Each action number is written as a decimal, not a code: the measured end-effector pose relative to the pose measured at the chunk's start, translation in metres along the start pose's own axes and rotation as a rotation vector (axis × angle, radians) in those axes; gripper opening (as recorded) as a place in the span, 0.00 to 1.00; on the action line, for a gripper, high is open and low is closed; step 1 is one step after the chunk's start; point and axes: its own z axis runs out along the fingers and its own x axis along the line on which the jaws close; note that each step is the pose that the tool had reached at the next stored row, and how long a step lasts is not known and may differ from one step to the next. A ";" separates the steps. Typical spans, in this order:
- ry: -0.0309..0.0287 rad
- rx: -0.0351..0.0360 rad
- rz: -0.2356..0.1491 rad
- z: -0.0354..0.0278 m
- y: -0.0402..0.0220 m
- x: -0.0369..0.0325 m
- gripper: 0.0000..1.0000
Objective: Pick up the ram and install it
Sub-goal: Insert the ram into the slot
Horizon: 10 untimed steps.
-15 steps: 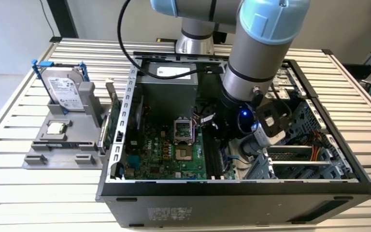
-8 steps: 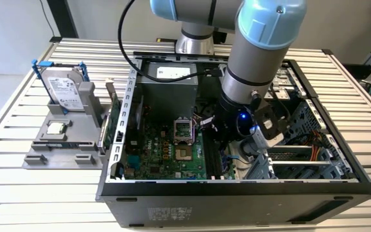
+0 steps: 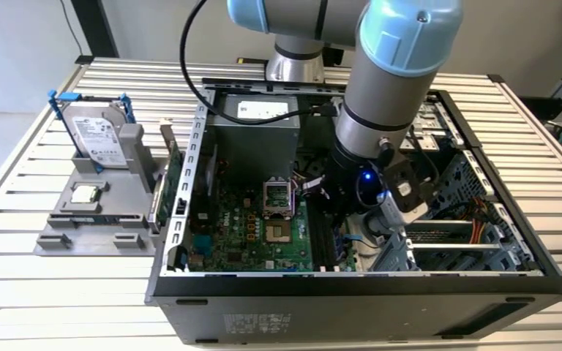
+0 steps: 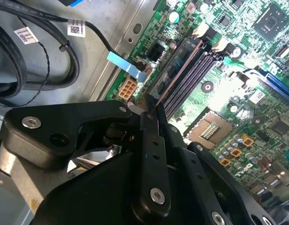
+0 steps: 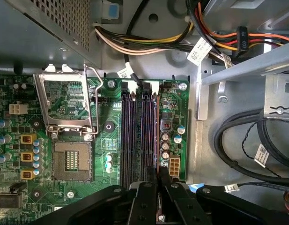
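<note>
The fingers (image 4: 151, 140) are pinching the ram (image 4: 179, 72) edge-on, holding it lengthwise over the memory slots (image 5: 135, 136). These are lying on the exterior view's right of the open processor socket (image 5: 71, 161). Held this way, its contact edge is likely lining up for seating.

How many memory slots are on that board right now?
4 memory slots, two pairs side by side, between the processor socket and the edge of the motherboard. The gripper, shut on the ram, hides their near ends.
</note>
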 end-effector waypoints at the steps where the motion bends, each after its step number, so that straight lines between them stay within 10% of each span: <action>1: 0.0000 -0.0001 0.001 0.0000 0.0000 0.0000 0.00; 10: 0.0003 0.0001 0.002 0.0035 0.0008 0.0004 0.00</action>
